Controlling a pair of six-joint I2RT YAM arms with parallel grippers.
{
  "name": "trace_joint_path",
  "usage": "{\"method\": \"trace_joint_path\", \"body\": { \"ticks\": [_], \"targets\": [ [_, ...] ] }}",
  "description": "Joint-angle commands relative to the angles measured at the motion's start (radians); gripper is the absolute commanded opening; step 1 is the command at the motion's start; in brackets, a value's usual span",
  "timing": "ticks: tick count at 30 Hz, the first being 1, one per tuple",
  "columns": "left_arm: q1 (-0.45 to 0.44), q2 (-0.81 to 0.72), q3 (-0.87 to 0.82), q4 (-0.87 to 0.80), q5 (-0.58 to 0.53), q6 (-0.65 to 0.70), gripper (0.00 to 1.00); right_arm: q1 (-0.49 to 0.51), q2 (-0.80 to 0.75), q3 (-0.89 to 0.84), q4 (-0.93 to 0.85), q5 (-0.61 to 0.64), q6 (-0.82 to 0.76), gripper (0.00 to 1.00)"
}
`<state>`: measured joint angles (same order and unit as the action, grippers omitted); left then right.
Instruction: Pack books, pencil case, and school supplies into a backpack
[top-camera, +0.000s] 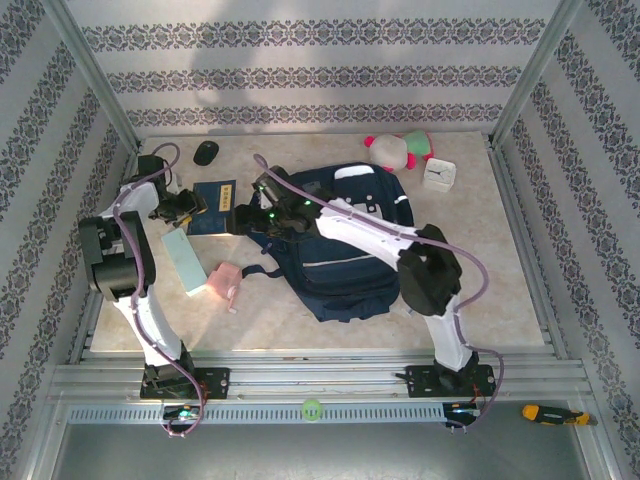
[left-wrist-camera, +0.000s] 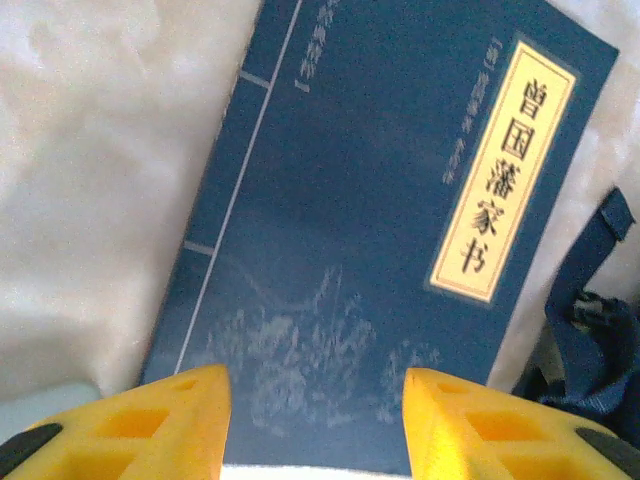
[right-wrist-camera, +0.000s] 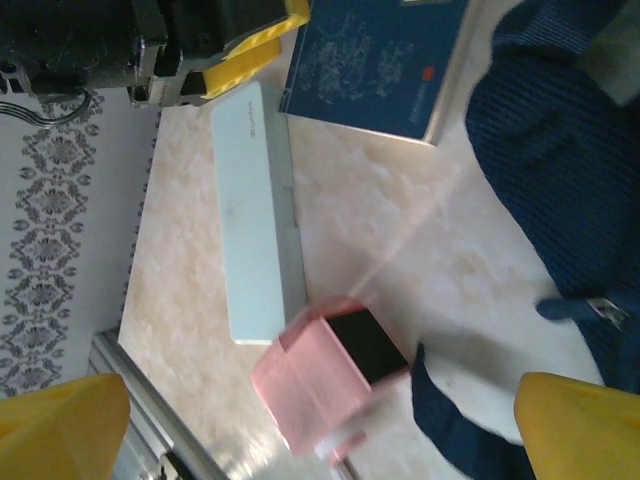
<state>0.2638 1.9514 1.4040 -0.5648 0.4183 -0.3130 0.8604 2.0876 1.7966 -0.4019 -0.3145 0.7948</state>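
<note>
We see the left gripper (left-wrist-camera: 315, 405) parted above the navy book (left-wrist-camera: 380, 230); right gripper (right-wrist-camera: 320, 430) spread wide beside the backpack (right-wrist-camera: 560, 150).

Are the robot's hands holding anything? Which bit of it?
Nothing looks held. The left hand stands open over one edge of the thin navy book with a gold label; the right hand is open and empty.

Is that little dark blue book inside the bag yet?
Out. The thin navy book with a gold label lies closed and flat on the beige table, beside the navy fabric backpack.
</note>
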Motion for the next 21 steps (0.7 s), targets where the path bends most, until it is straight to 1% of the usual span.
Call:
{"method": "trace_joint_path", "body": {
  "ticks": [1,2,4,6,8,10,11,15,19,21],
  "targets": [
    [0.021,0.041,0.078,-0.003,0.002,0.036,0.46,0.020,0.083,0.104,0.076,-0.007,0.046,0.98],
    [0.023,0.053,0.091,-0.005,-0.009,0.042,0.46,0.022,0.105,0.124,0.076,0.000,0.047,0.97],
    [0.025,0.073,0.114,-0.012,-0.027,0.058,0.45,0.022,0.150,0.156,0.071,0.019,0.070,0.89],
    [0.030,0.090,0.129,-0.022,-0.047,0.080,0.45,0.020,0.197,0.190,0.062,0.037,0.107,0.80],
    [0.036,0.110,0.144,-0.034,-0.055,0.089,0.45,0.012,0.246,0.227,0.049,0.031,0.164,0.65],
    [0.043,0.129,0.159,-0.042,-0.052,0.094,0.45,0.008,0.296,0.269,0.057,0.028,0.176,0.56],
    [0.046,0.136,0.163,-0.046,-0.050,0.096,0.45,0.009,0.318,0.293,0.053,0.049,0.169,0.52],
    [0.051,0.169,0.196,-0.073,-0.037,0.119,0.44,0.006,0.385,0.370,0.019,0.142,0.152,0.47],
    [0.054,0.190,0.216,-0.093,-0.035,0.136,0.43,-0.006,0.459,0.452,-0.011,0.160,0.149,0.43],
    [0.055,0.196,0.216,-0.096,-0.030,0.143,0.42,-0.011,0.506,0.521,-0.069,0.178,0.136,0.42]
  ]
}}
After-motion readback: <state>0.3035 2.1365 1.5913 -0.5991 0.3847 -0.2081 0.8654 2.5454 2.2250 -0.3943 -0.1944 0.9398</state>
